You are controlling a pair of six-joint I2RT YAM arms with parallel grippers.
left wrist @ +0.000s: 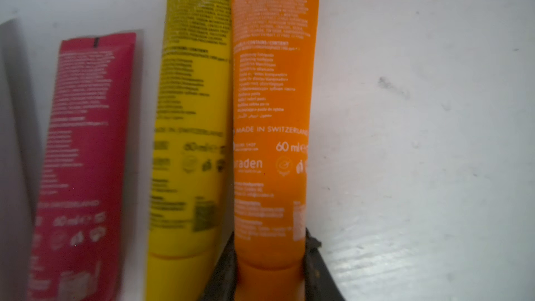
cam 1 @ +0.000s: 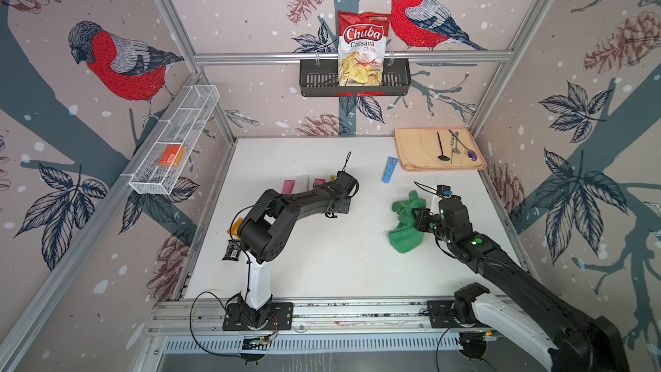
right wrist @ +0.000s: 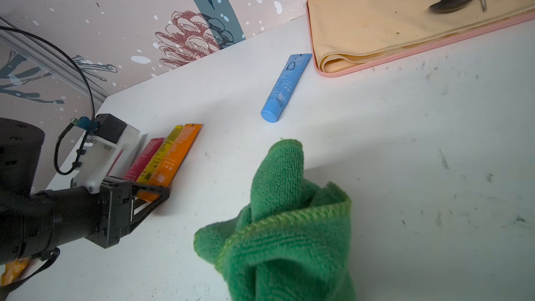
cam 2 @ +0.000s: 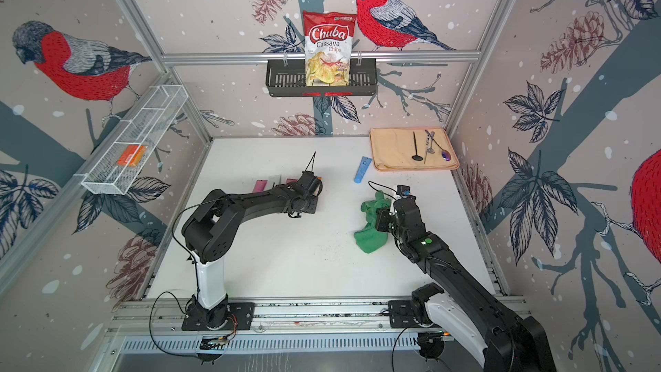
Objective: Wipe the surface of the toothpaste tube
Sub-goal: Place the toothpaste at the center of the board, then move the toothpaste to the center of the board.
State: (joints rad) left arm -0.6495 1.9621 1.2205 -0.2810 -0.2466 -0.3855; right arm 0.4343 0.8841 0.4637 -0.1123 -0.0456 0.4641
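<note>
Lying flat: orange, white-printed toothpaste tube (left wrist: 272, 111)

Bright, even light floods the white table (cam 1: 322, 263) in both top views, and the shadows on it are soft and faint. It's a wide lens: the aluminium rails (cam 1: 250, 58) splay toward the corners. The left wrist view is soft throughout, with the orange tube (left wrist: 272, 111) half legible and the red tube (left wrist: 84, 154) smeared. The right wrist view is sharper, though the green cloth (right wrist: 283, 227) goes fuzzy near the lens, with a broad shadow beside it.
</note>
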